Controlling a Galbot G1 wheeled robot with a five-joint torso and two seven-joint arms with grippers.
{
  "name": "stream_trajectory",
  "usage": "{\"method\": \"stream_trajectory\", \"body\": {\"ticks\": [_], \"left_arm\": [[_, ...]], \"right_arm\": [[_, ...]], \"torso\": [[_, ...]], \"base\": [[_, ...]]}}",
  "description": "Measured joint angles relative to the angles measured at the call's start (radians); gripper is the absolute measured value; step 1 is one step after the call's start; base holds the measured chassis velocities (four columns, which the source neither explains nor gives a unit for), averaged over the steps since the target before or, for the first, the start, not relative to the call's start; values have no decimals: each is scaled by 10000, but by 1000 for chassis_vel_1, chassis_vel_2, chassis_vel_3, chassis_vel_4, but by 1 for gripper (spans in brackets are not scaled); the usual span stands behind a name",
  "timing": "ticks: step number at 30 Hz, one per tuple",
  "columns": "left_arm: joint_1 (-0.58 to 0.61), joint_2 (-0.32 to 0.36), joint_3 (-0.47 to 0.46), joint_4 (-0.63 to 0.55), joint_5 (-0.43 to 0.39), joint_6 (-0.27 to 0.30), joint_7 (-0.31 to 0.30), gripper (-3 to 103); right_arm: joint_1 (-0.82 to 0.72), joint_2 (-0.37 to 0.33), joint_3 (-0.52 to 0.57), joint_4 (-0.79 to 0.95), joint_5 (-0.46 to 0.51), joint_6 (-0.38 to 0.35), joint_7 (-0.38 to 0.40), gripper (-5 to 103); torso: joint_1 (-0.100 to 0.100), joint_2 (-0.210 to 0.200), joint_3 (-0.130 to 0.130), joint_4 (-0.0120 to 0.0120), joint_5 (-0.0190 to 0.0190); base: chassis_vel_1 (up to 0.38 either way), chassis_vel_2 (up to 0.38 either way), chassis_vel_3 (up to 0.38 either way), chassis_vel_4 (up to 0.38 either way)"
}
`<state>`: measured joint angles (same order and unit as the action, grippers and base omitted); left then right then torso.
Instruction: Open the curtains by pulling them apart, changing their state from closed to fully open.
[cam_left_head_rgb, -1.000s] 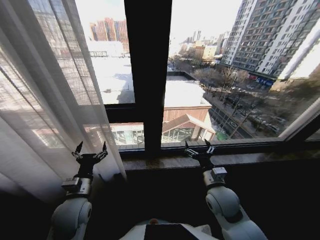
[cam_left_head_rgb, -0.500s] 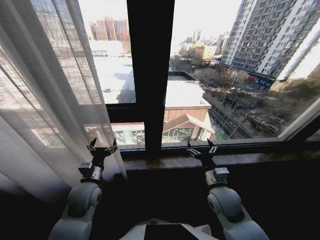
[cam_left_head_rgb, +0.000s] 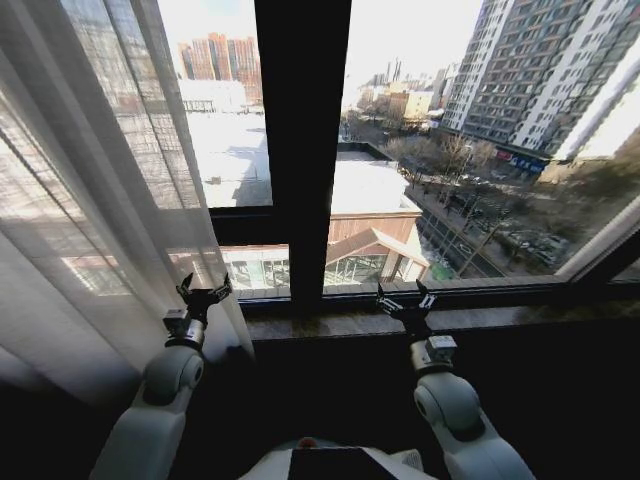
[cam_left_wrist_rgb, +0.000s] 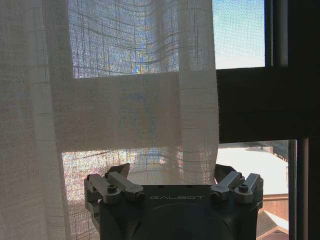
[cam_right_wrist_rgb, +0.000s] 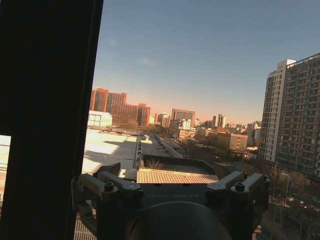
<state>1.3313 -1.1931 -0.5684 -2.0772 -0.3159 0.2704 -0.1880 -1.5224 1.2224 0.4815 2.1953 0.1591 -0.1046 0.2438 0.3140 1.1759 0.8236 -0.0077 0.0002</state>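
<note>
Curtains behind GALBOT-marked left claw

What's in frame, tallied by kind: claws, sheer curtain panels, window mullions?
Claws: 2, left claw at the curtain's edge, right claw at the sill, both open.
Sheer curtain panels: 1, the curtain, drawn to the left.
Dark vertical mullions: 1, the mullion.
Total: 4.

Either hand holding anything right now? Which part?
Nothing held. Left hand is open at the sheer curtain's inner edge; right hand is open above the sill.
</note>
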Motion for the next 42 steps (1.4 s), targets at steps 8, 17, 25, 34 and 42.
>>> {"method": "stream_trajectory", "body": {"ticks": [8,17,25,34,42], "left_arm": [[86,162,-375,-71,-223,0,32,59],[233,221,-630,-257,-381,47,82,26],[822,69,-947,-1249,-316,238,124,2],[1423,-264,-1168,-2204,-54,431,119,0],[1840,-642,-1119,-2640,379,433,136,0]], "right_arm": [[58,77,-73,-88,-6,4,-1,100],[53,87,-83,-35,-13,7,-3,100],[41,58,-94,157,12,-88,10,100],[126,95,-147,158,16,-27,16,100],[54,96,-153,263,-250,-26,-106,100]], "torso": [[0,1,0,1,0],[-1,1,-1,0,0],[0,1,-1,1,2],[0,1,-1,0,2],[-1,1,-1,1,1]], "base": [[0,0,0,0],[0,0,0,0],[0,0,0,0],[0,0,0,0],[0,0,0,0]]}}
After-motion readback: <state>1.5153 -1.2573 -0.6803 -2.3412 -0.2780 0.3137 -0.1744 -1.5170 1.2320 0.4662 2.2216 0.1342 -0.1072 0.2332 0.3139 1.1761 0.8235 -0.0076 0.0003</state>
